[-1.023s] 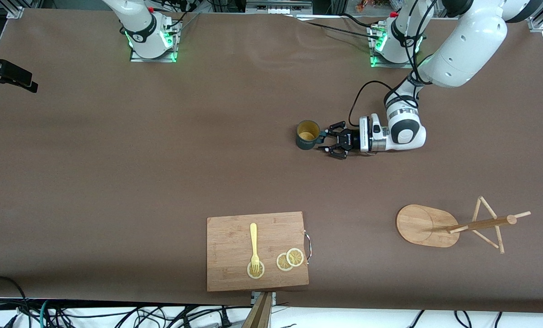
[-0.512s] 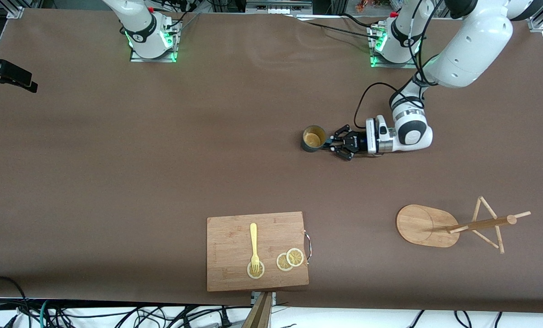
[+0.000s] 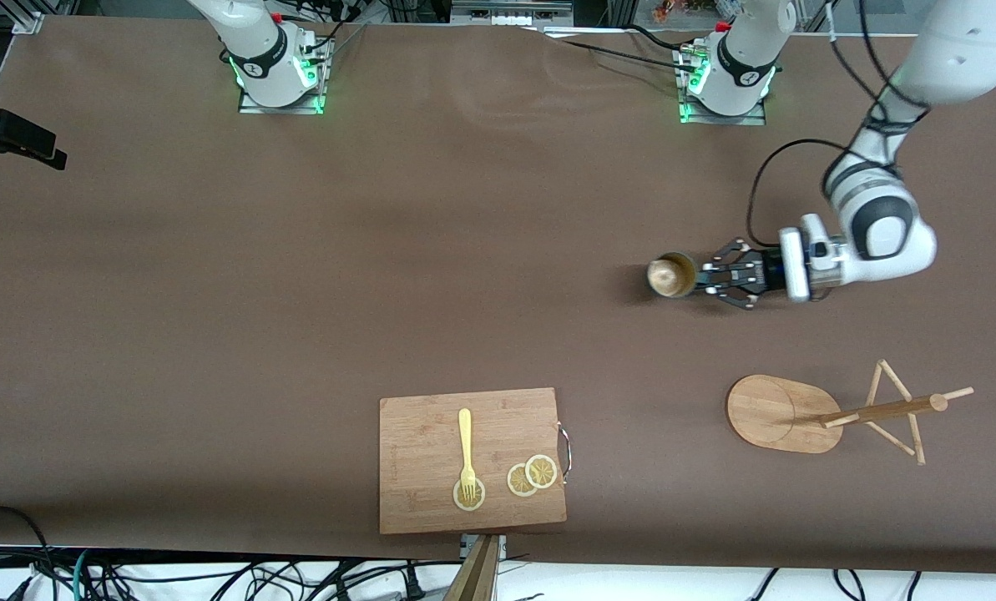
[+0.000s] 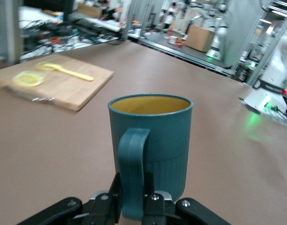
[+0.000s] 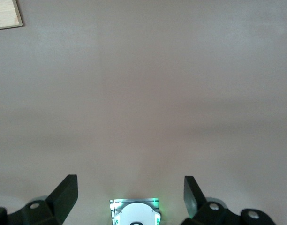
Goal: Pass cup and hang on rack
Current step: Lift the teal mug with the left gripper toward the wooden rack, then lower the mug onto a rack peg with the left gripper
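Observation:
The dark teal cup with a tan interior hangs above the brown table, its mouth turned toward the front camera. My left gripper is shut on its side handle. In the left wrist view the cup fills the middle, and the left gripper has both fingers pressed against the handle. The bamboo rack stands on its oval base toward the left arm's end of the table, close to the front camera. My right gripper is open over bare table with nothing between its fingers; that arm waits.
A wooden cutting board lies near the table's front edge with a yellow fork and lemon slices on it. A black device juts in at the right arm's end. Cables hang under the front edge.
The left gripper has shut on the cup's handle, lifted the cup off the table and carried it toward the left arm's end. The right arm has not moved.

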`<act>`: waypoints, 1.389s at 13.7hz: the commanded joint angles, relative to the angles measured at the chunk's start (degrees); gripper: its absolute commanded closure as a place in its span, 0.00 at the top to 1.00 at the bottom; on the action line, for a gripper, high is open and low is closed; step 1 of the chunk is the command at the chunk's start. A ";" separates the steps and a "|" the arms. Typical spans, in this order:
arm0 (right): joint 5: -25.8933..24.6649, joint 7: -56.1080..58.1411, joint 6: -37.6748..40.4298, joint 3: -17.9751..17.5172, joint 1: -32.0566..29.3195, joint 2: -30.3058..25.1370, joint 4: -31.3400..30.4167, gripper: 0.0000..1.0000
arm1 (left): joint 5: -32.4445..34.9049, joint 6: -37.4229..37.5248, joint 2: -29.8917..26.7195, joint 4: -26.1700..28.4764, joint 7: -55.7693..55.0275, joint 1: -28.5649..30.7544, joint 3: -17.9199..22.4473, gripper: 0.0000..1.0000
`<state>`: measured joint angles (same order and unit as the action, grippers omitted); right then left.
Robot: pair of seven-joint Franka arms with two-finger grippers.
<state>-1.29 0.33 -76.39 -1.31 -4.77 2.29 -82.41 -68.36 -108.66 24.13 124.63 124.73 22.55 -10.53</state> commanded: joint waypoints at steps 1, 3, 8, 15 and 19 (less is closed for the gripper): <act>1.12 1.07 -0.34 -0.01 -0.59 -0.36 -0.12 1.00 | 4.45 7.64 -0.84 -2.88 -11.14 6.95 -0.55 0.00; 1.12 1.07 -0.42 -0.01 -0.59 -0.36 -0.12 1.00 | 8.93 12.93 -0.05 -6.32 -17.65 12.14 -0.55 0.00; 1.12 1.16 -0.42 -0.01 -0.59 -0.36 -0.12 1.00 | 9.39 21.91 2.15 -11.42 -33.47 20.41 -0.37 0.00; 1.03 2.66 -0.42 -0.01 -0.59 -0.36 -0.12 1.00 | 8.42 24.11 3.03 -17.66 -63.96 21.13 -0.64 0.00; 1.03 2.57 -0.42 0.08 -0.59 -0.36 -0.12 1.00 | 8.07 23.94 6.98 -24.25 -76.37 20.42 -0.72 0.00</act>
<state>-1.25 1.69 -76.50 -1.29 -4.80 2.29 -82.40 -60.23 -85.87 27.58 105.12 53.72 43.12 -10.95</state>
